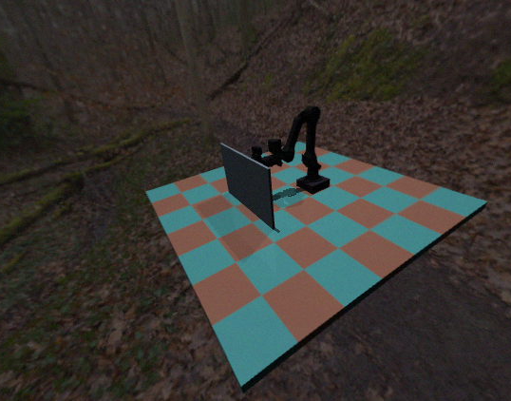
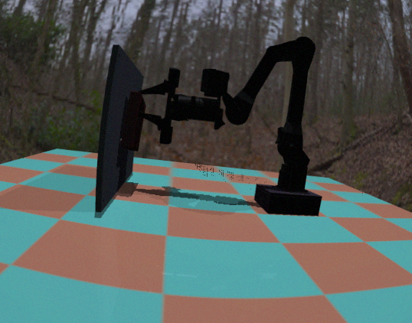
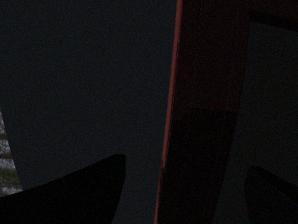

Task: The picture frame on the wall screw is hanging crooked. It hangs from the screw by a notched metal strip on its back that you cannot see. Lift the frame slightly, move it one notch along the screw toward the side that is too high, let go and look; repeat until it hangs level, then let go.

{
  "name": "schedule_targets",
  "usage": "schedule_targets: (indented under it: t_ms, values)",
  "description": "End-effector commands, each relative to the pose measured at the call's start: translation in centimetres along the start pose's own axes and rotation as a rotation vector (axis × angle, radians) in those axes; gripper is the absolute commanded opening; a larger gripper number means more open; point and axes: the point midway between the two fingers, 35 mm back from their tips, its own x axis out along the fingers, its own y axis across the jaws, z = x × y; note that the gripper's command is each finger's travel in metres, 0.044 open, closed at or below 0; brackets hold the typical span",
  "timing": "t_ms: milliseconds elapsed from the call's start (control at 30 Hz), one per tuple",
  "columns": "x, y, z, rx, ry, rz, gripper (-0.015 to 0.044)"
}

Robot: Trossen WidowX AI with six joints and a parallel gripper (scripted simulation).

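Observation:
The dark red picture frame [image 2: 134, 122] [image 3: 210, 65] hangs on the robot-facing side of the upright dark panel [image 1: 249, 185] [image 2: 109, 115] [image 3: 90, 75]. My gripper [image 2: 142, 102] [image 3: 188, 172] is open, one finger above the other, with the fingertips at the frame's upper part. In the wrist view, which is rolled sideways, one bar of the frame runs between the two separated fingers, with gaps beside it. The bar runs a little slanted in that view. The screw and the notched strip are hidden. In the top view the panel hides the frame and fingertips.
The panel stands upright in front of the arm's base [image 1: 312, 183] [image 2: 287, 200] on a teal and orange checkered floor [image 1: 304, 244] [image 2: 220, 268]. The panel's upper edge passes near the left side of the wrist view. Shadows of arm and panel lie on the floor.

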Motion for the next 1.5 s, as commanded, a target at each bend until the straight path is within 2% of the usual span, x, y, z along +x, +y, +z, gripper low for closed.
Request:
schedule_targets:
  t_ms: [0,833,900,933,1467]
  values:
    - [0.03,0.07,0.05,0.006,-0.002,0.003,0.0227]
    - [0.03,0.07,0.05,0.006,-0.002,0.003,0.006]
    - [0.03,0.07,0.05,0.006,-0.002,0.003,0.0008]
    - [0.03,0.07,0.05,0.006,-0.002,0.003,0.0]
    - [0.01,0.31,0.0,0.006,-0.002,0.003,0.0]
